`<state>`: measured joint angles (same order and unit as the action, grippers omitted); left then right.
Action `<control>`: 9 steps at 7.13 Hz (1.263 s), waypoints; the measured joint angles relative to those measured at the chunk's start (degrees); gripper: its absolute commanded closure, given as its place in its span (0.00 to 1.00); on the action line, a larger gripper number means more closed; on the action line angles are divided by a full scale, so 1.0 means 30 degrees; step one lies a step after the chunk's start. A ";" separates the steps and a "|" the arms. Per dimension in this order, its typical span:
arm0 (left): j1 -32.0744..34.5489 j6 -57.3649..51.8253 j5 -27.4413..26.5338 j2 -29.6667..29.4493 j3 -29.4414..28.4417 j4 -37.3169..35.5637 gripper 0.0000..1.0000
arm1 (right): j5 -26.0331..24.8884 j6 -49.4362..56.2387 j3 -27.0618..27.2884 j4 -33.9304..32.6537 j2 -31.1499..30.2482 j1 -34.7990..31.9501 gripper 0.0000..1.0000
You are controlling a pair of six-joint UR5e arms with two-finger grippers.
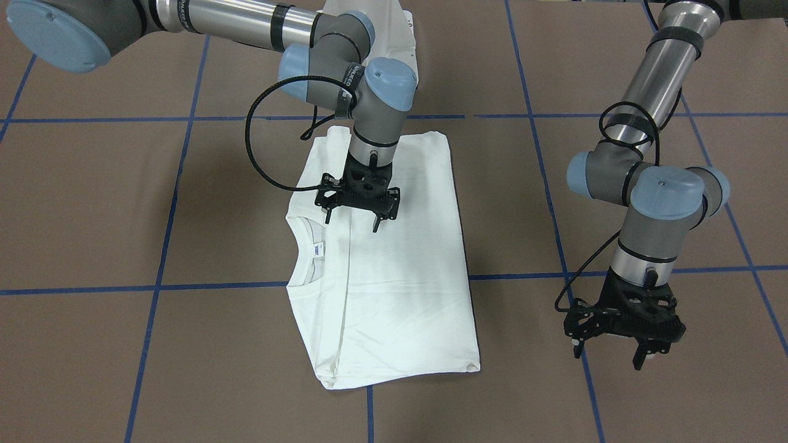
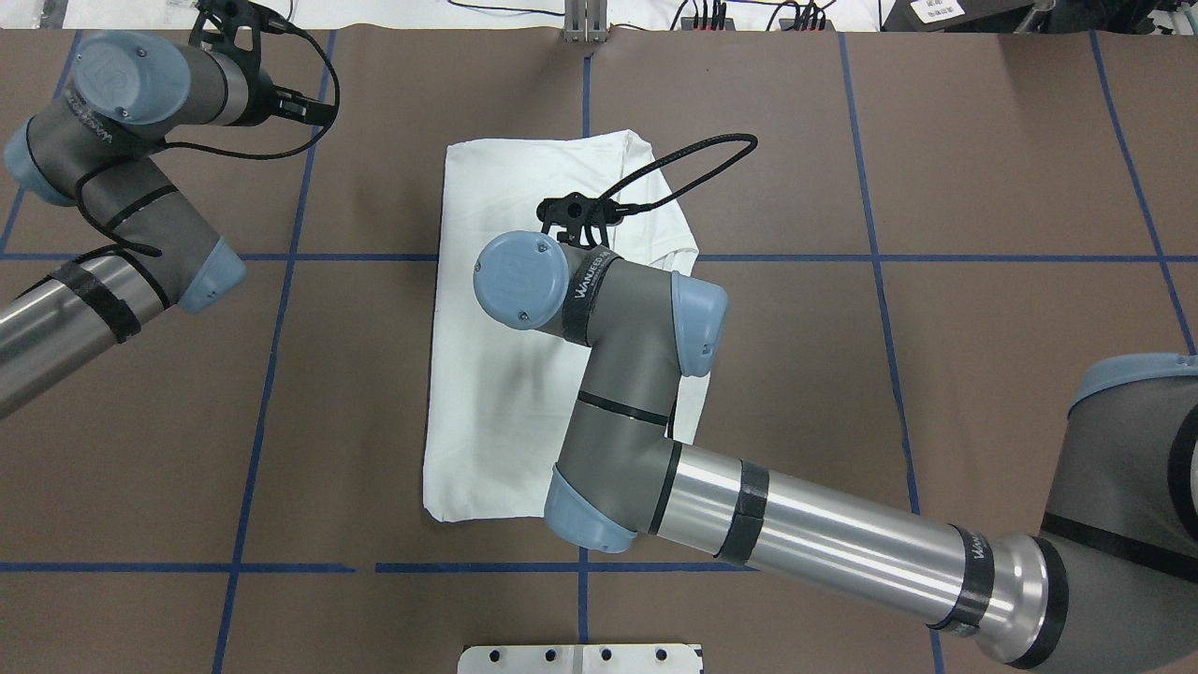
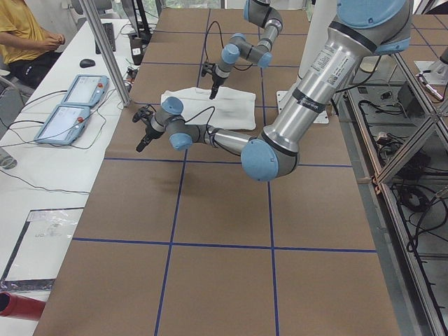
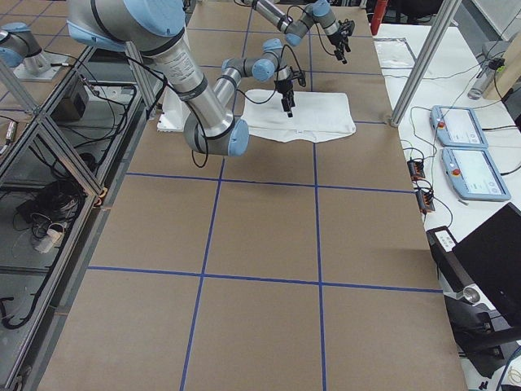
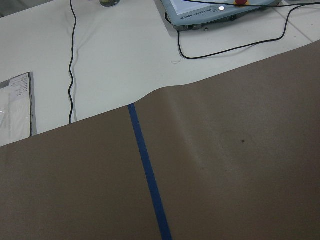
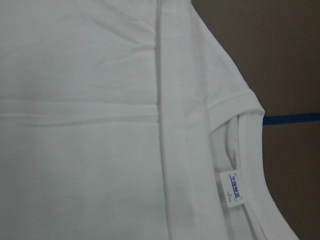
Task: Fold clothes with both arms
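The white T-shirt (image 1: 400,277) lies folded into a long rectangle in the middle of the brown table. Its ribbed collar and small label (image 1: 317,249) face up at one long edge, and no black text shows. My right gripper (image 1: 351,220) hangs just above the shirt beside the collar, open and empty. The right wrist view shows the folded shirt (image 6: 100,125) and the label (image 6: 234,187) close below. My left gripper (image 1: 608,357) is open and empty over bare table, well off to the shirt's side. The left wrist view shows table and the white bench beyond.
Blue tape lines (image 1: 369,286) grid the brown table cover. The white pedestal (image 2: 580,658) stands at the robot's edge of the table. Two teach pendants (image 3: 84,87) and cables lie on a white bench beyond the far edge, where a person (image 3: 21,35) sits.
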<state>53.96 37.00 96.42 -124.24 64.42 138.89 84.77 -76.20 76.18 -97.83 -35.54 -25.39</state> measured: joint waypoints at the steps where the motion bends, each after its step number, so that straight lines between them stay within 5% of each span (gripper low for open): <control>1: -0.0014 0.0000 0.0007 0.0043 0.0000 0.0013 0.00 | 0.0049 0.0334 -0.0282 -0.0436 0.0094 -0.0014 0.00; 9: -0.0028 0.0000 0.0000 0.0103 0.0002 0.0023 0.00 | 0.0049 0.1278 -0.0862 -0.1424 -0.0064 0.0083 0.00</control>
<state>53.88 37.00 96.42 -123.93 64.43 138.96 84.92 -72.37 73.60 -102.10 -35.73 -25.14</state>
